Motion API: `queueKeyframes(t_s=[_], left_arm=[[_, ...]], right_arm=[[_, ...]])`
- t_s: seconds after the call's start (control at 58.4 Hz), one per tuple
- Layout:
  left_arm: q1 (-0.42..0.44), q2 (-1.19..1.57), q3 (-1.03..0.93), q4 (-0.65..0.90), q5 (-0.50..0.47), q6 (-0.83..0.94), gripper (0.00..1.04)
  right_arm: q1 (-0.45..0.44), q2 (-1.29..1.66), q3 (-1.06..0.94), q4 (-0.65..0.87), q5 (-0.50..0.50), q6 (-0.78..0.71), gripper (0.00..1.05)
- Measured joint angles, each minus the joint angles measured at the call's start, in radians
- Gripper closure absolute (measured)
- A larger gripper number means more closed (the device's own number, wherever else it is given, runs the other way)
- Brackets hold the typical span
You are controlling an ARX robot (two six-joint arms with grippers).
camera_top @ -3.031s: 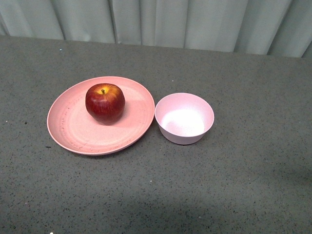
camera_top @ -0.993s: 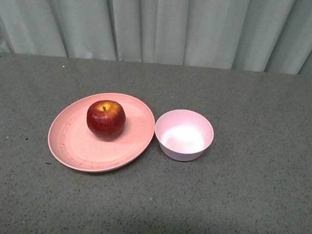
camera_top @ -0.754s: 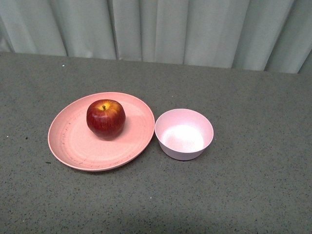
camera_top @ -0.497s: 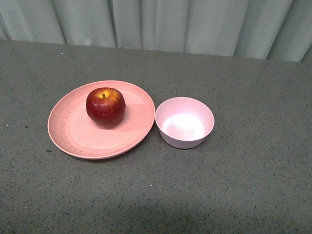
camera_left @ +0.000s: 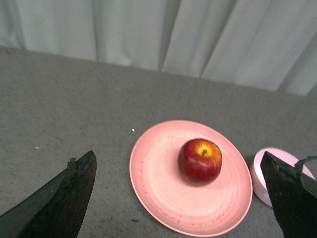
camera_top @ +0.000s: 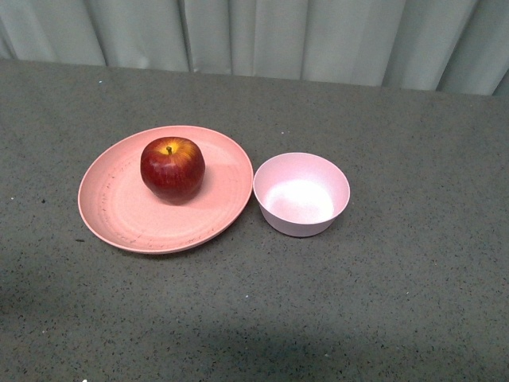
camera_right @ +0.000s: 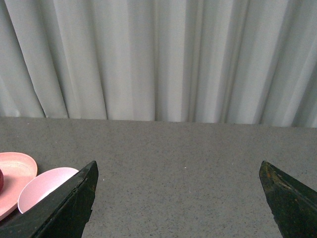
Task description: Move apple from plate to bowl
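the left gripper (camera_left: pixel 177 154) hangs over the grey table (camera_top: pixel 398 302) with its jaws wide apart. the plate (camera_top: pixel 119 215) lies at left, and the apple (camera_top: pixel 172 168) sits upright on its far half. the bowl (camera_top: pixel 298 225) stands just beside the plate's right rim. the right gripper (camera_right: pixel 178 163) has its jaws spread too, well apart from the apple.

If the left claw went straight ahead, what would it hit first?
Probably the apple on the plate, nearly centred ahead of the open left gripper; depth is unclear, so possibly the plate first.
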Motion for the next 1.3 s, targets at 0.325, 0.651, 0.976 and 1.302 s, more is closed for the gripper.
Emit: queueKeyframes(t_s=[0.325, 0.651, 0.976, 1.302], left_arm=[[-0.109, 0.518, 0.329, -0.106, 0.023, 0.072, 0.07], [-0.157, 0.806, 0.584, -0.219, -0.003, 0.098, 0.07], [-0.175, 0.933, 0.701, -0.281, 0.0, 0.09, 0.07], [-0.174, 1.035, 0.765, -0.31, 0.007, 0.108, 0.07]], right_arm=[[0.0, 0.0, 0.0, 0.0, 0.0, 0.0, 0.09], [0.0, 0.0, 0.0, 0.0, 0.0, 0.0, 0.09], [0.0, 0.0, 0.0, 0.0, 0.0, 0.0, 0.09], [0.0, 0.0, 0.0, 0.0, 0.0, 0.0, 0.09]])
